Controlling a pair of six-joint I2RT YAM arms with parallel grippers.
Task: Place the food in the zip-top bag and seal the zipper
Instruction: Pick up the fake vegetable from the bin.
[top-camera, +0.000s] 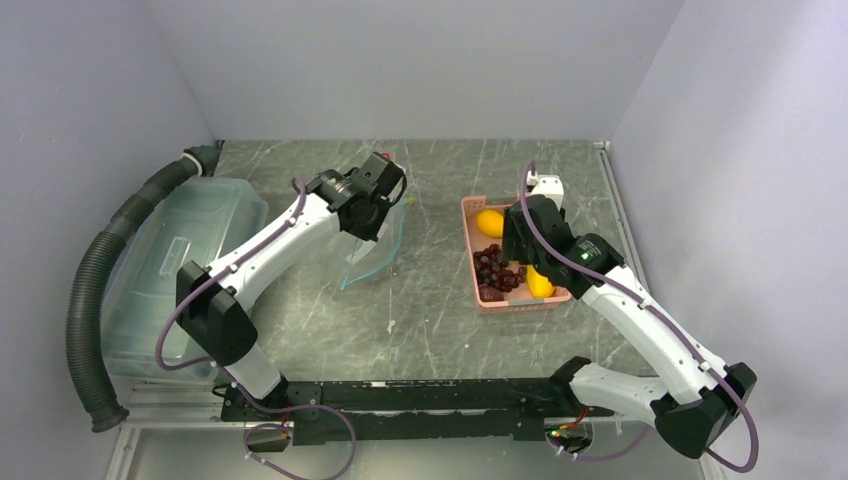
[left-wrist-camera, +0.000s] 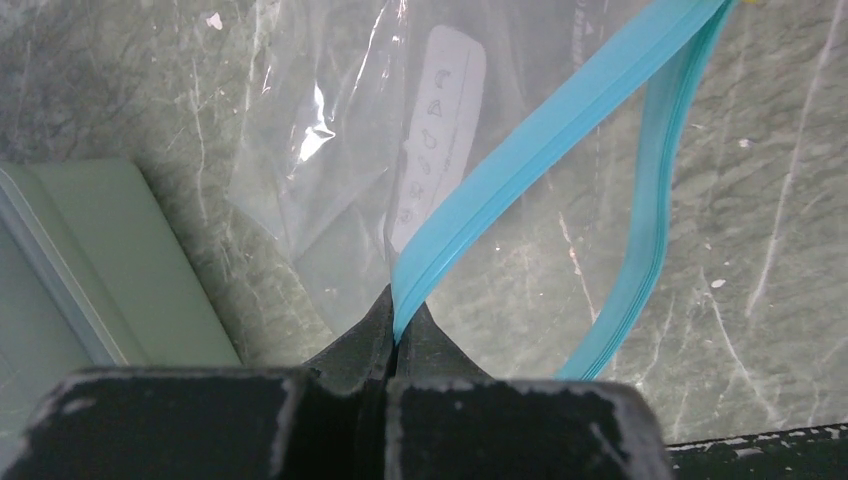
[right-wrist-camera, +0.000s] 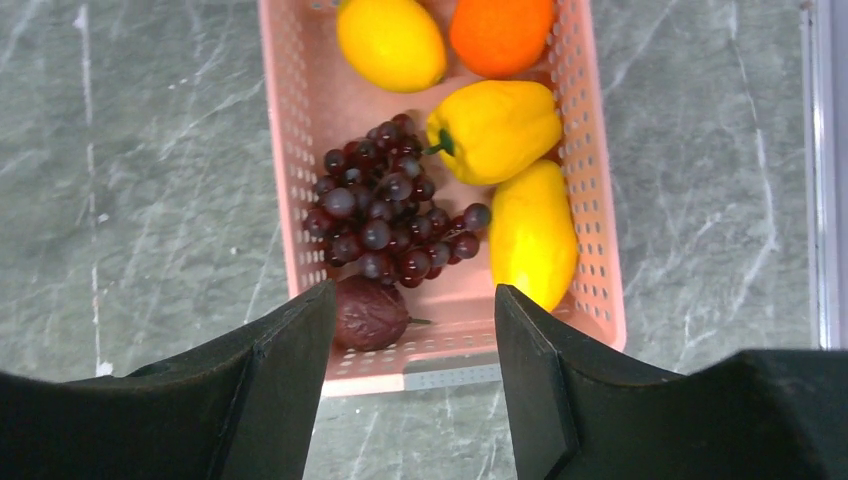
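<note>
You had the left gripper (left-wrist-camera: 395, 325) closed tight on the zipper (left-wrist-camera: 540, 150) of the zip-top bag (left-wrist-camera: 320, 170), pinching the teal strip between its ends. In the left wrist view this strip ran from the lower centre to the upper right, and a second band curved down apart from it, so the mouth looked open. In the top view the bag sat a little left of centre; I could not tell if its lower edge touched the table (top-camera: 430, 320). None of the food was in the bag. The lemon (right-wrist-camera: 390, 42), orange ball (right-wrist-camera: 500, 32), bell pepper (right-wrist-camera: 495, 130), oblong fruit (right-wrist-camera: 532, 235) and grape bunch (right-wrist-camera: 385, 215) all lay in the pink basket (right-wrist-camera: 285, 180), with a small dark round fruit (right-wrist-camera: 368, 312) at its lower edge. Your right gripper (right-wrist-camera: 412, 292) hovered over that end of the basket, jaws wide and holding nothing. I judged the step as the first pick. The next move called for lowering onto one piece, closing, and carrying it to the open mouth – while the left side held the zipper up.
</note>
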